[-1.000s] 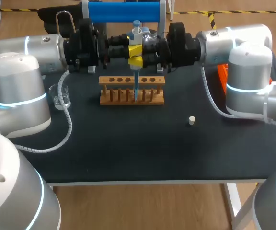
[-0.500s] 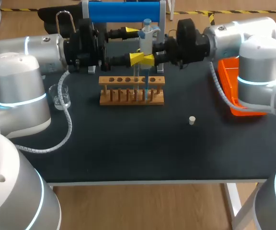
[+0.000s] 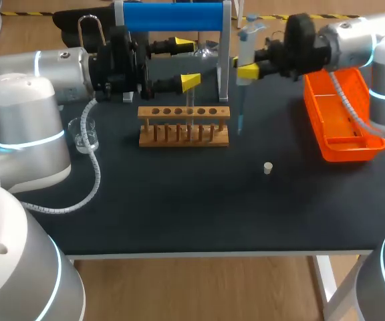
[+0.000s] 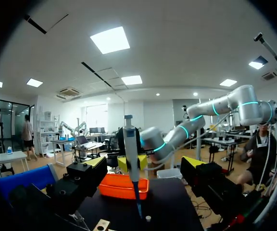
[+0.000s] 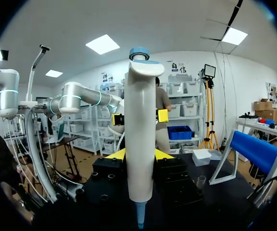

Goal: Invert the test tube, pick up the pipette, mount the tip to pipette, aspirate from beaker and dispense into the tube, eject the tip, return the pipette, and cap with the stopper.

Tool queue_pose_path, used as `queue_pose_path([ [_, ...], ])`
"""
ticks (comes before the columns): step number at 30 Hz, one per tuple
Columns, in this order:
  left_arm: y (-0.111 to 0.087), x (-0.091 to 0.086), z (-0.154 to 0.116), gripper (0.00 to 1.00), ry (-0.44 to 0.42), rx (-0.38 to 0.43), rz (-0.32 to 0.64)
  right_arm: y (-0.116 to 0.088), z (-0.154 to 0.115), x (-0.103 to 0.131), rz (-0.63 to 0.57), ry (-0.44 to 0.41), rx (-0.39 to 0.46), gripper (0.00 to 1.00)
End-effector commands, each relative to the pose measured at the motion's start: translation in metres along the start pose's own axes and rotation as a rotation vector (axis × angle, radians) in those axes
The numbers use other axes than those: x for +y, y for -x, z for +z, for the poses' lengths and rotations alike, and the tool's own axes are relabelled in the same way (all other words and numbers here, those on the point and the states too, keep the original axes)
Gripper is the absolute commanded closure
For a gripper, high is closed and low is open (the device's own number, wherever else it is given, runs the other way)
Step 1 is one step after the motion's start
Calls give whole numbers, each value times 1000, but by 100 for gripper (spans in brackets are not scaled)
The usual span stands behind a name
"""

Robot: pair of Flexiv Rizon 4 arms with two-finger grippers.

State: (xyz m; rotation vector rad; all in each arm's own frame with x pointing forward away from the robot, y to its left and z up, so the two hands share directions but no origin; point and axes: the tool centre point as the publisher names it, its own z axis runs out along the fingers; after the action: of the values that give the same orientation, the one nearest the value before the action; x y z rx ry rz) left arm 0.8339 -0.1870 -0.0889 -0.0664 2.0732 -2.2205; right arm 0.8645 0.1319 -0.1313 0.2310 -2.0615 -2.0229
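Observation:
My right gripper [image 3: 246, 67] is shut on the white pipette [image 3: 244, 47], which hangs upright with its blue tip [image 3: 239, 122] just right of the wooden rack [image 3: 184, 128]. In the right wrist view the pipette [image 5: 139, 139] stands between the yellow fingertips [image 5: 117, 154]. My left gripper [image 3: 187, 63] is open and empty above the rack, where a clear test tube [image 3: 190, 115] stands upright. The left wrist view looks past its gripper [image 4: 144, 162] at the pipette [image 4: 131, 154]. A small white stopper [image 3: 268, 168] lies on the mat. A glass beaker [image 3: 85, 134] stands at the left.
An orange tray [image 3: 343, 120] sits at the right edge under my right arm. A stand with a blue roll [image 3: 172, 17] rises behind the rack, with a wire hook [image 3: 91, 30] to its left. The black mat [image 3: 179, 200] reaches the front edge.
My left gripper has opened wide and stayed in place. My right arm has carried the pipette to the right, uncovering the orange tray.

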Motion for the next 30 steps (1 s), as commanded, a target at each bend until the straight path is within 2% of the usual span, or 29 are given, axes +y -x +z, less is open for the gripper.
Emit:
queue_pose_path([
  [1, 0, 1, -1, 0, -3, 0, 1, -1, -25, 3, -4, -21, 8, 100],
  [23, 0, 1, -1, 0, -3, 0, 1, -1, -25, 3, -4, -21, 8, 100],
  [30, 0, 1, -1, 0, -3, 0, 1, -8, -66, 11, -49, -49, 41, 100],
])
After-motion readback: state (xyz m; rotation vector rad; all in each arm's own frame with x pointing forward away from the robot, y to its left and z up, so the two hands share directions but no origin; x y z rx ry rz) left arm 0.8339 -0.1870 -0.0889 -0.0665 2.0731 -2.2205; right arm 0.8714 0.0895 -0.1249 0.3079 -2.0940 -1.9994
